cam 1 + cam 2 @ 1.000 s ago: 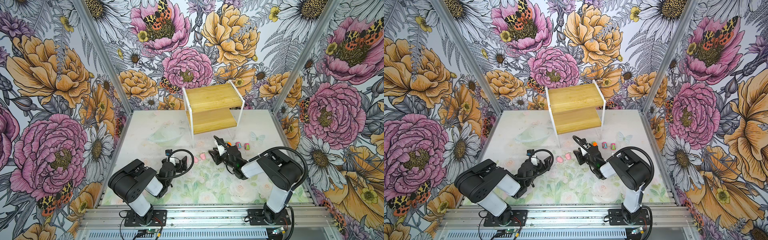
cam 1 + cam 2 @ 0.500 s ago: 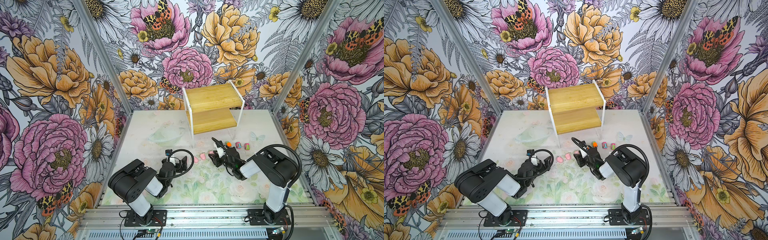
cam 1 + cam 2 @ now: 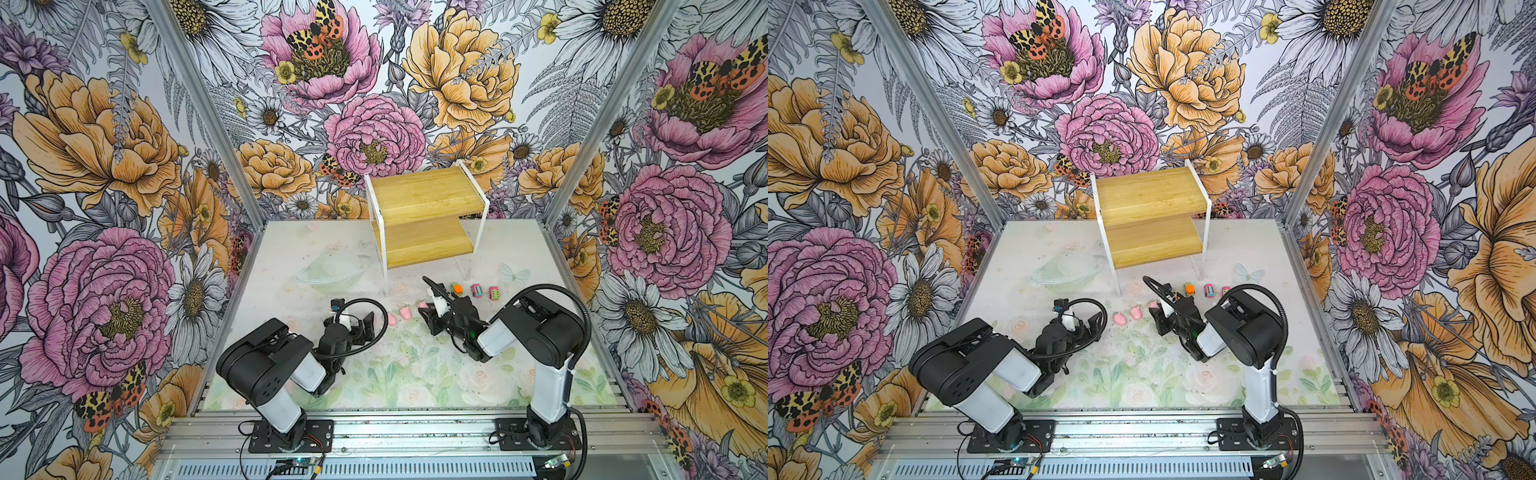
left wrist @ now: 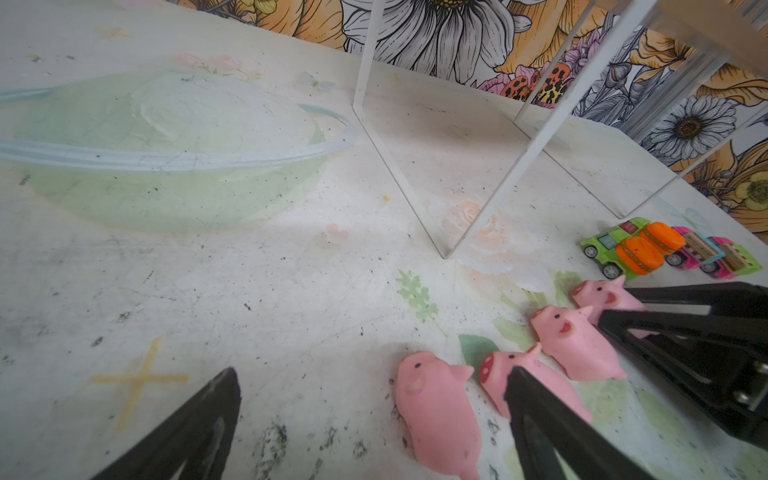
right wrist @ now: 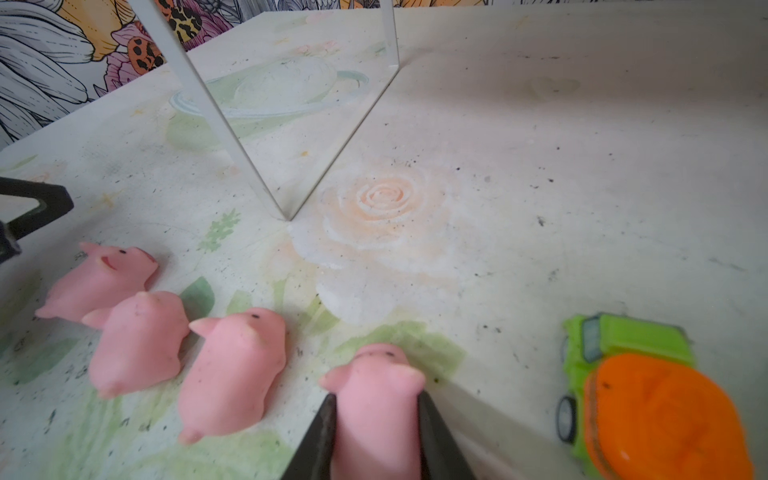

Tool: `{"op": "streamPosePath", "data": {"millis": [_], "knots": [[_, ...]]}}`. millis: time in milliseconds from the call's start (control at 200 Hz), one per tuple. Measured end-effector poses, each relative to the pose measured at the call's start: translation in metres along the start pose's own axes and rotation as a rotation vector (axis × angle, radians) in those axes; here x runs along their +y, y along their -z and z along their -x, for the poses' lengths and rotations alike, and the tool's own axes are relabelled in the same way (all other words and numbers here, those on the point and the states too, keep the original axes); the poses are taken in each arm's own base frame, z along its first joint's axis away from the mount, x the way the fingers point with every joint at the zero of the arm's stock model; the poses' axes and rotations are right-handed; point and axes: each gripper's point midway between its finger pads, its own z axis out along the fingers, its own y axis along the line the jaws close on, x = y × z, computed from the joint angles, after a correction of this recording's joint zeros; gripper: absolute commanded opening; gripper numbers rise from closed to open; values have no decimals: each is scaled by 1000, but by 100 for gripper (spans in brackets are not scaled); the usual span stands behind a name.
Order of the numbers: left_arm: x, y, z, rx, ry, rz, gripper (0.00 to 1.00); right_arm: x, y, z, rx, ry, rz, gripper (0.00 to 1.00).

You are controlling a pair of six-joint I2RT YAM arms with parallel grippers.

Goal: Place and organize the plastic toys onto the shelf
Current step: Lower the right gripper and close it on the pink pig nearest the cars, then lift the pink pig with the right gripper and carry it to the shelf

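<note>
Toys (image 5: 232, 357) lie in a line on the surface (image 3: 291, 257), at 6 o'clock from the shelf (image 3: 424, 195): four pink pigs (image 4: 573, 345), then three cars (image 4: 636, 253) toward 3 o'clock. The right pincer (image 5: 377, 415) is clamped on the flanks of the end pig (image 5: 374, 374), the one nearest the cars; it is still on the surface. The left pincer (image 4: 372, 376) rests low at the 9 o'clock end of the row, its jaws wide apart.

The step in hand looks like carrying this pig to the shelf. It would go best lifted straight up first, since the next pig sits just beside it, then swung toward 12 o'clock clear of the white front leg (image 5: 222, 120). The pig looks soft, so a firm, centred hold should stop it slipping. Setting it at one end of a board would leave room for the rest.

The right wrist view alone shows the fingers (image 5: 320, 440) pressing both flanks. In both top views the arm hides that contact, and only three pigs show. Only the top views show the shelf boards, both bare.
</note>
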Motion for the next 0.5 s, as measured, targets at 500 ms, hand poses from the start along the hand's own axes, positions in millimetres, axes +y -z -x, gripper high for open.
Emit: {"op": "streamPosePath", "data": {"millis": [500], "knots": [[0, 0, 1, -1, 0, -1, 99, 2, 9, 9, -16, 2, 1, 28]]}}
